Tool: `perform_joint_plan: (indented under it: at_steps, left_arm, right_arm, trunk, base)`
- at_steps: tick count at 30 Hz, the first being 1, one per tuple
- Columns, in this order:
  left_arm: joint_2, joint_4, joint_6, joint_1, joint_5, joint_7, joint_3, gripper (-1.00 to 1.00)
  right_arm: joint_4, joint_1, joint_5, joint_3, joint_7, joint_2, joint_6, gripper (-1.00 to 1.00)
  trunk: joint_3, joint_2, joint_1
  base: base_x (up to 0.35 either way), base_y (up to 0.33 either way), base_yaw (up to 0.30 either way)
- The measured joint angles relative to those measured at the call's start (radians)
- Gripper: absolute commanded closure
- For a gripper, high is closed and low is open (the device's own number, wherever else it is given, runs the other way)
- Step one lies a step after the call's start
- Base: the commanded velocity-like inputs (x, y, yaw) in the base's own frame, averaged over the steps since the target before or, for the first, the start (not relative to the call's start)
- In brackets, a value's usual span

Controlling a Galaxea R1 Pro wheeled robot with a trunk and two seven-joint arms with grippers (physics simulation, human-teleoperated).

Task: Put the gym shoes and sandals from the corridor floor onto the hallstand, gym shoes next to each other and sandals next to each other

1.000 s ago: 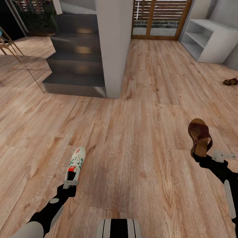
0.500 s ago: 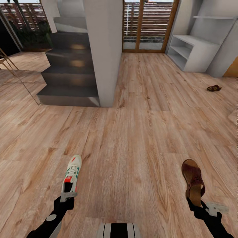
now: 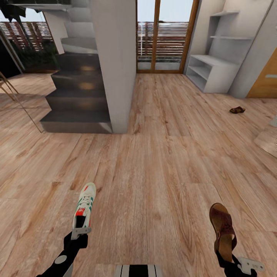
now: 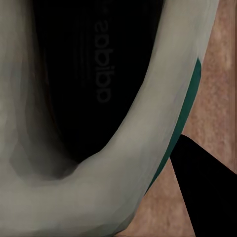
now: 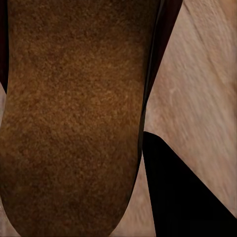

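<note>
Camera tilts up, rack [image 3: 209, 75] now fuller in view; left claw [image 3: 80, 231] pinching sneaker [image 3: 84, 204], right claw [image 3: 231, 258] pinching sandal [image 3: 222, 225]; carrying both; second sandal [image 3: 237, 110] on floor [image 3: 161, 154].

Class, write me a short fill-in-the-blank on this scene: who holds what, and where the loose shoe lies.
1. The left gripper holds a white ____.
2. The right gripper holds a brown ____.
3. A second sandal lies on the ____ near the hallstand.
4. Left of the pillar, dark ____ rise.

Missing words: gym shoe; sandal; floor; stairs
</note>
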Motion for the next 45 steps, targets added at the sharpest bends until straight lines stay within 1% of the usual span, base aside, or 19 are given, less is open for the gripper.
perform_joint_plan:
  at_steps: [12,20,26,32,36,45]
  left_arm:
    - [-0.001,0.006,0.000,0.001,0.000,0.000,0.000,1.00]
    - [-0.013,0.006,0.001,0.001,0.000,0.000,0.000,1.00]
    - [-0.016,0.005,0.000,0.001,-0.001,-0.001,0.000,1.00]
    - [-0.026,0.004,0.000,0.001,-0.002,-0.001,0.000,1.00]
    - [-0.027,-0.004,0.000,0.001,-0.001,-0.002,0.000,1.00]
    - [-0.028,-0.007,0.000,0.001,-0.001,-0.001,0.000,1.00]
  right_arm:
    - [0.004,0.000,-0.002,0.001,-0.002,0.001,-0.001,1.00]
    - [0.004,0.000,-0.002,0.001,-0.002,0.002,-0.001,1.00]
    - [0.004,0.000,-0.001,0.000,-0.002,0.002,-0.002,1.00]
    - [0.002,0.000,-0.002,0.000,-0.002,0.002,-0.006,1.00]
    - [0.002,0.000,-0.001,0.000,-0.002,0.005,-0.047,1.00]
    - [-0.001,0.000,0.000,0.002,-0.001,0.006,-0.050,1.00]
  trunk:
    - [0.038,0.084,-0.046]
    - [0.063,0.140,-0.077]
    - [0.066,0.140,-0.077]
    - [0.072,0.140,-0.077]
    - [0.077,0.140,-0.077]
    - [0.079,0.140,-0.077]
  base:
    - [0.000,0.000,0.000]
    - [0.000,0.000,-0.008]
    - [0.000,0.000,-0.159]
    - [0.029,0.000,-0.206]
    - [0.257,-0.087,-0.200]
    - [0.283,-0.163,-0.014]
